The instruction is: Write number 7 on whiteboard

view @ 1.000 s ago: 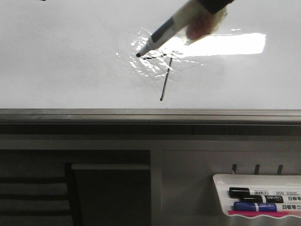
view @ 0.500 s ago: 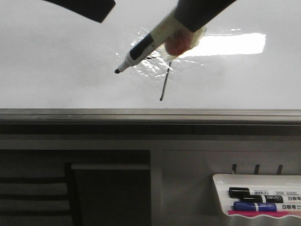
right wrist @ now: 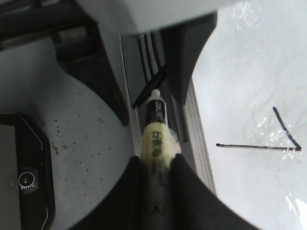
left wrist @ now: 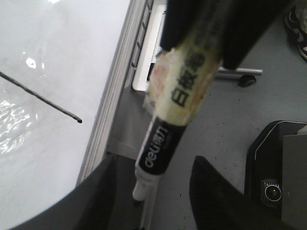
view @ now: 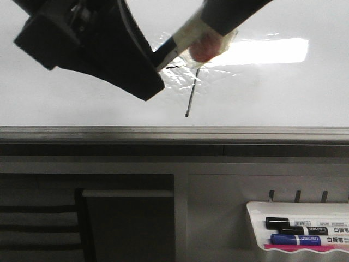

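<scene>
The whiteboard bears the number 7, a thin black top stroke and a slanted downstroke on the wrinkled shiny patch. My right gripper is shut on a black-and-white marker wrapped in yellowish tape, held off the board. In the right wrist view the fingers clamp the marker, and the 7 lies beside it. My left gripper is open and hides the marker's tip. In the left wrist view the marker points between its open fingers.
A grey metal rail runs along the board's near edge. A small white marker tray with black and blue markers hangs at the lower right. A black device sits on the grey floor below.
The marker lifted off the 7's top stroke and moved down-left, then held still. My left gripper came down from the upper left and now surrounds the marker's tip.
</scene>
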